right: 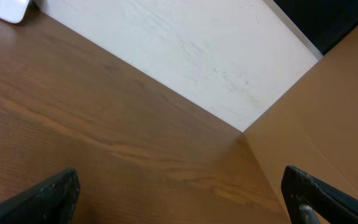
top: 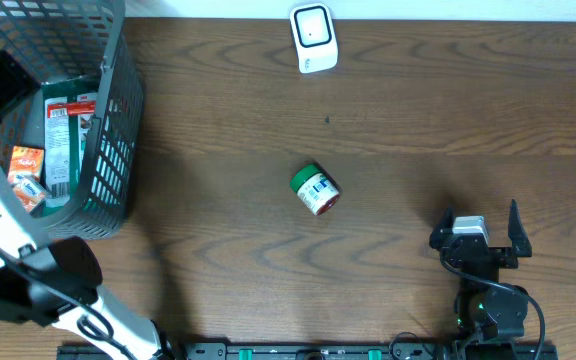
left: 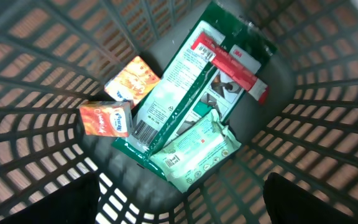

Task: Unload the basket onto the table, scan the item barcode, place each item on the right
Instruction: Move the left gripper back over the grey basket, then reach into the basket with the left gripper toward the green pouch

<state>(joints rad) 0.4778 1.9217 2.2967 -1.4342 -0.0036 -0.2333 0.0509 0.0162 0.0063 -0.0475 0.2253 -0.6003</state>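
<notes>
A small jar (top: 315,190) with a green lid and a red-and-white label lies on its side in the middle of the wooden table. The white barcode scanner (top: 314,38) stands at the far edge. My left gripper (left: 182,205) hangs open inside the grey basket (top: 108,120), with nothing between its dark fingers (left: 55,199). Below it lie a long green pack (left: 191,87) showing a barcode, a pale green wipes pack (left: 197,152) and two orange packets (left: 106,118). My right gripper (top: 479,212) rests open and empty at the near right, well clear of the jar.
The basket's mesh walls (left: 36,68) close round the left gripper on all sides. In the right wrist view a pale wall panel (right: 185,56) rises beyond the table edge.
</notes>
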